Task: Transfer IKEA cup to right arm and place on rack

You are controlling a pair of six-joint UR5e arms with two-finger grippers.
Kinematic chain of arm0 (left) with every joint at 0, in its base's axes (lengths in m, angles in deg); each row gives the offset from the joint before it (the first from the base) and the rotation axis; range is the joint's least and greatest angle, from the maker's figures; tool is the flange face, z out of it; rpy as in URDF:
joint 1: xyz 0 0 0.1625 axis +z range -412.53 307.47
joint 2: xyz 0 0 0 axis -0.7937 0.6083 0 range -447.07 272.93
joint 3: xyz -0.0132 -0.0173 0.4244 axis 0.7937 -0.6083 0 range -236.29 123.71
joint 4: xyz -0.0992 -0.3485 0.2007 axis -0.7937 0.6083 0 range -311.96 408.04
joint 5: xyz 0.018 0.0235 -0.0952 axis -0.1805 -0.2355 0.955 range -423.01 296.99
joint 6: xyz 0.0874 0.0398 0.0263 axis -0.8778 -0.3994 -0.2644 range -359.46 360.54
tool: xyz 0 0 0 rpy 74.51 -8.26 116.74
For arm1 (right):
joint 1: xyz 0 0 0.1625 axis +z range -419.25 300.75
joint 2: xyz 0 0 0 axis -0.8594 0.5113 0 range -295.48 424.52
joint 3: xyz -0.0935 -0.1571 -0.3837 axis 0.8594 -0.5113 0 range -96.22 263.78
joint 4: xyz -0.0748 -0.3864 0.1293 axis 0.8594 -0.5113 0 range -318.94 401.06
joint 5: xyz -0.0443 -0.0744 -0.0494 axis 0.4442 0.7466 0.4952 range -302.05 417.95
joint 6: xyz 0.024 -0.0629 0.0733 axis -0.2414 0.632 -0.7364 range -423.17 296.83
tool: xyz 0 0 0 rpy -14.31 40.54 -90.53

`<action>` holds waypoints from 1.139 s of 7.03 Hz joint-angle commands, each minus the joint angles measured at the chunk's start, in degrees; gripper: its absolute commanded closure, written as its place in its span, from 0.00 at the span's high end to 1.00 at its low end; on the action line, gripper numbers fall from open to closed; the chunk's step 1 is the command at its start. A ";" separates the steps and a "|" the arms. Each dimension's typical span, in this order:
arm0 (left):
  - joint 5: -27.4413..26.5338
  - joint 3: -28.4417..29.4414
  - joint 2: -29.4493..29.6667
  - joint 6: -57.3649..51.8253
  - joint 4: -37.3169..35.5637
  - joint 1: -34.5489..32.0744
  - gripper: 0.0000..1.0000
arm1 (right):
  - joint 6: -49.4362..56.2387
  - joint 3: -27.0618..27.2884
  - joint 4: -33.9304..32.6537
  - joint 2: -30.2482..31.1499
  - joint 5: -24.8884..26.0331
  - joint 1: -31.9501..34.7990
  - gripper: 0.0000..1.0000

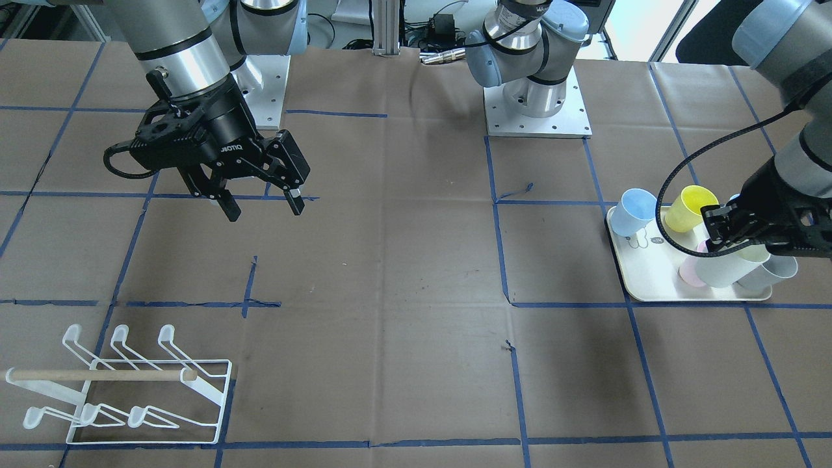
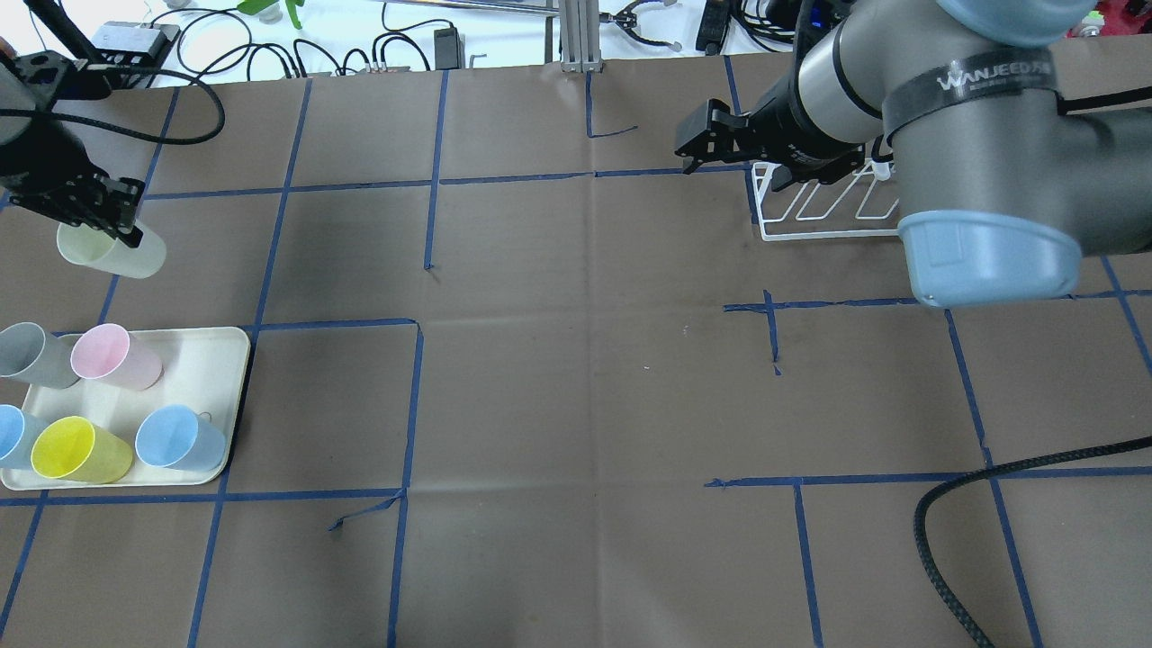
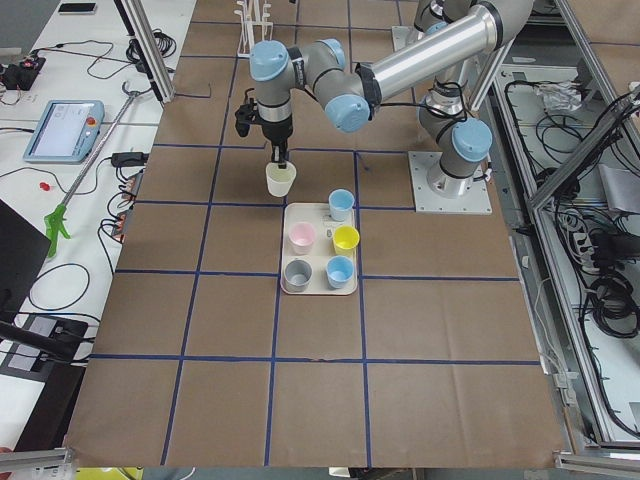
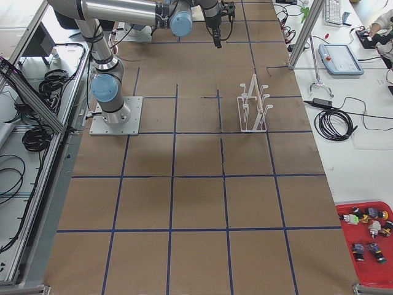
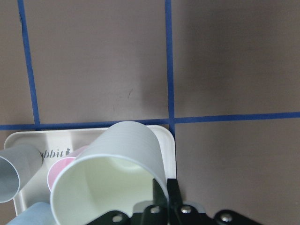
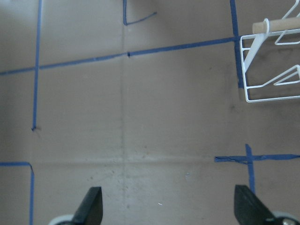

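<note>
My left gripper [image 2: 120, 223] is shut on the rim of a pale cream cup [image 2: 112, 252] and holds it tilted above the table, just beyond the cream tray [image 2: 211, 360]. The left wrist view shows the cup [image 5: 117, 173] pinched at its rim, mouth toward the camera. In the front view the cup [image 1: 718, 272] hangs over the tray. My right gripper [image 1: 263, 205] is open and empty, raised over the table near the white wire rack [image 2: 823, 214]. The rack [image 1: 130, 390] carries a wooden dowel and holds no cup.
The tray [image 1: 650, 289] holds several cups: pink [image 2: 115, 356], grey [image 2: 31, 354], yellow [image 2: 79, 450] and blue [image 2: 180, 438]. Brown paper with blue tape lines covers the table. A thick black cable [image 2: 954, 531] loops at the near right.
</note>
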 commanded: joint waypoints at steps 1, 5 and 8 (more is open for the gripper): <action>11.50 2.70 2.02 -3.26 -5.64 -0.50 0.00 | -12.36 2.99 -8.30 -0.77 -7.41 0.09 1.00; 33.41 -10.88 3.26 -11.99 -34.62 -0.94 0.00 | -37.30 11.76 -31.45 -0.78 -13.14 0.70 0.99; 53.52 -27.23 6.14 -11.99 -71.06 -1.90 0.00 | -52.45 18.45 -48.53 -0.86 -13.14 2.99 1.00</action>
